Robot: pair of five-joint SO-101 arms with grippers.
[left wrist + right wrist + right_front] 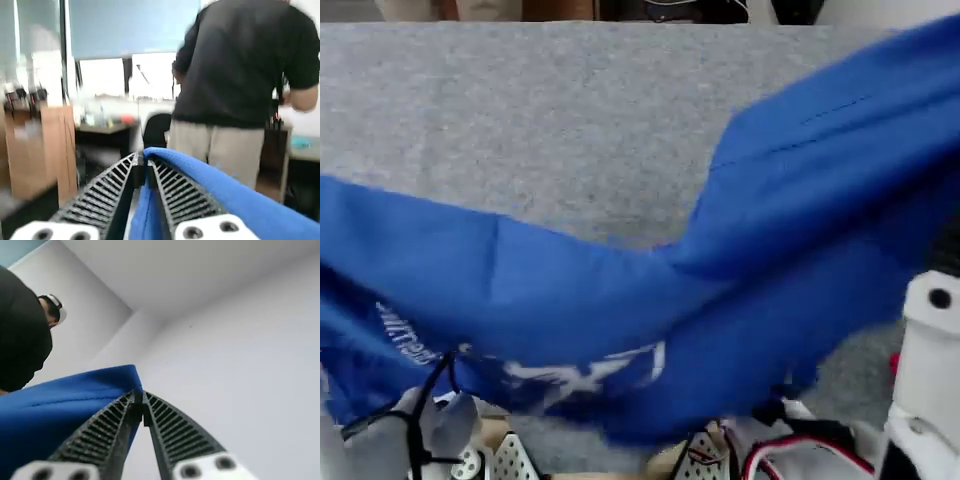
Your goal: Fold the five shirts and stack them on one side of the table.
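I count one shirt (620,330): blue, smooth cloth with white print along its near-left part. It is strung as a broad sagging band from the near left to the far right over the surface (520,120), a single grey sheet with a felt-like nap.

I count two end effectors. The left end effector (145,161) is clamped on a rolled edge of the blue cloth, and its two black fingers (100,195) meet at the tips. Each finger is a tapering wedge of ribbed lattice on a white base. The right end effector (139,402) is likewise pinched closed on a corner of the shirt, with the same pair of black ribbed wedges.

In the high view one white arm housing (930,370), blocky and smooth, stands at the near right edge.
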